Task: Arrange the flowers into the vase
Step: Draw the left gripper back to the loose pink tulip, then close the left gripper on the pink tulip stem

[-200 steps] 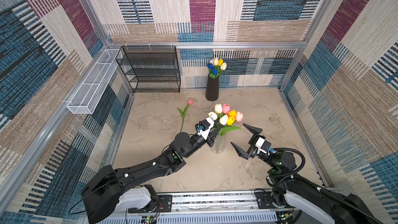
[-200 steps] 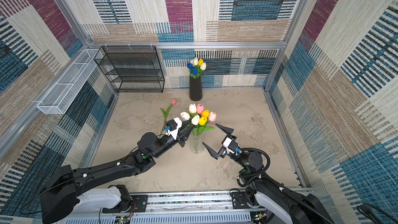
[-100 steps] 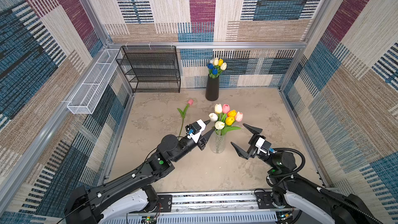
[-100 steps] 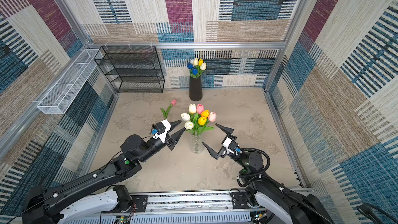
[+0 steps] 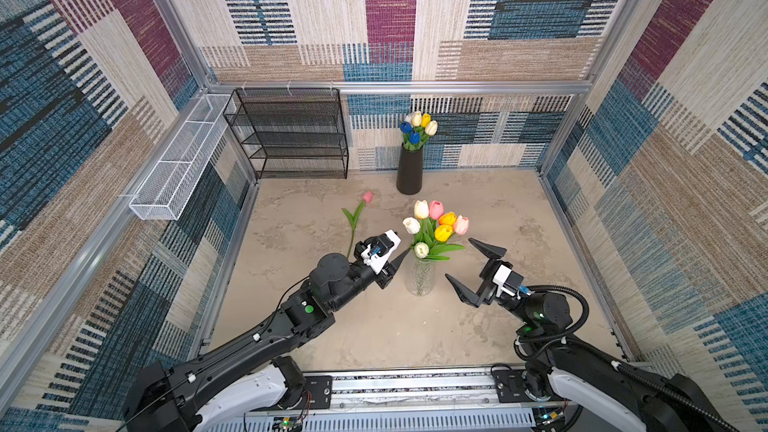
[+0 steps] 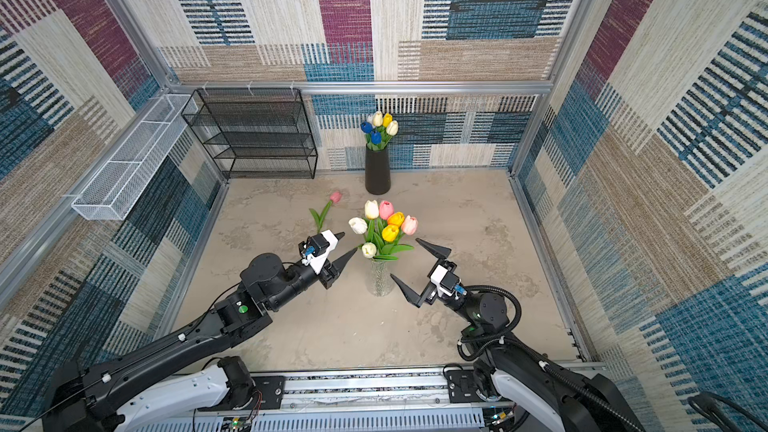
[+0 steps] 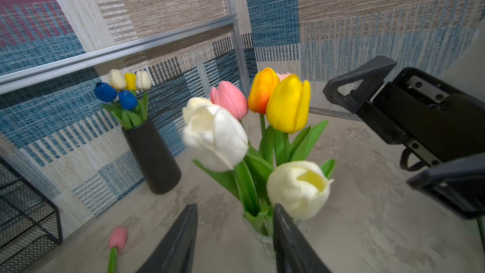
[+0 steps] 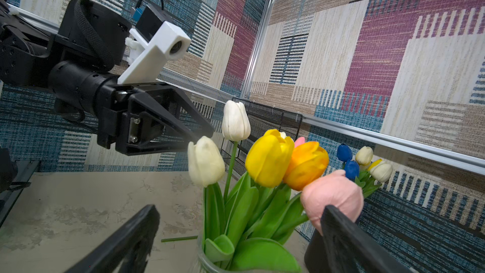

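A clear glass vase stands mid-table holding several flowers with white, pink, orange and yellow heads. One pink flower lies on the table to the vase's far left. My left gripper is open just left of the bouquet, nothing between its fingers. My right gripper is wide open just right of the vase, holding nothing.
A black vase with blue, white and yellow tulips stands at the back wall. A black wire shelf sits at the back left, and a white wire basket hangs on the left wall.
My left gripper has opened, let go of a white flower and drawn back to the left. That white flower now sits lower in the vase. The right arm has not moved.
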Tool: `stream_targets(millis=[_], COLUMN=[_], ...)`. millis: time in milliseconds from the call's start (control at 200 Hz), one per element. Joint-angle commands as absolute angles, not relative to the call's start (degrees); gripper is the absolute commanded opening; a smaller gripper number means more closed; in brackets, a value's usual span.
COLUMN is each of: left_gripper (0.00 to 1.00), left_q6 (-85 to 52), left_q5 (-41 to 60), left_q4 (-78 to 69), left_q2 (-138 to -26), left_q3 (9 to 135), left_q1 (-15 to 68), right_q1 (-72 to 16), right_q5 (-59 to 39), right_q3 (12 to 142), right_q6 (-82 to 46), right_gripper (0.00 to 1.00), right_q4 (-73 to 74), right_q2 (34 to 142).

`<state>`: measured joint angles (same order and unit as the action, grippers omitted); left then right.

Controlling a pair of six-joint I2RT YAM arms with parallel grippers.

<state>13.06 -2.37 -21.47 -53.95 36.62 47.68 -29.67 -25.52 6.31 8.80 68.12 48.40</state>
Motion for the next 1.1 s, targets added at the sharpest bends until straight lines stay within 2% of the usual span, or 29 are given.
stream_targets(millis=[0, 120, 220, 356, 501, 586, 776, 1092], left_gripper=[0.50, 0.50, 0.54, 0.54, 0.54, 0.54, 0.62, 0.65], left_q6=[9.5, 6.0, 3.0, -5.4, -13.1, -13.5, -10.5, -7.6], left_q5=[-2.3, 0.6, -5.3, -13.7, -9.2, -7.6, -6.0, -3.2], left_q4=[-22.3, -20.9, -16.4, -3.5, 7.7, 13.3, 25.0, 28.5], left_q2=[-50.7, -46.3, -46.2, -53.9, -68.4, -76.7, -94.1, -106.5], left_q3=[36.5, 36.0, 37.5, 42.9, 49.2, 54.0, 66.4, 74.6], left_q1=[43.6, 36.8, 31.2, 23.1, 16.0, 14.9, 14.7, 15.4], right_q1=[-29.8, -29.8, -29.8, -29.8, -29.8, -29.8, -29.8, -29.8], right_q5=[-25.8, -26.1, -26.2, -26.6, -26.6, -26.8, -27.0, -26.8], right_q3=[6.4, 6.4, 6.2, 6.2, 6.2, 6.2, 6.2, 6.4], right_q6=[8.2, 8.1, 8.1, 8.2, 8.2, 8.2, 8.5, 8.8], right_gripper=[1.00, 1.00, 1.00, 1.00, 1.00, 1.00, 1.00, 1.00], right_q4=[69.5, 69.5, 69.5, 69.5, 69.4, 69.4, 69.3, 69.3], right_q2=[48.8, 48.6, 47.7, 47.5, 47.5, 47.5, 47.5, 48.9])
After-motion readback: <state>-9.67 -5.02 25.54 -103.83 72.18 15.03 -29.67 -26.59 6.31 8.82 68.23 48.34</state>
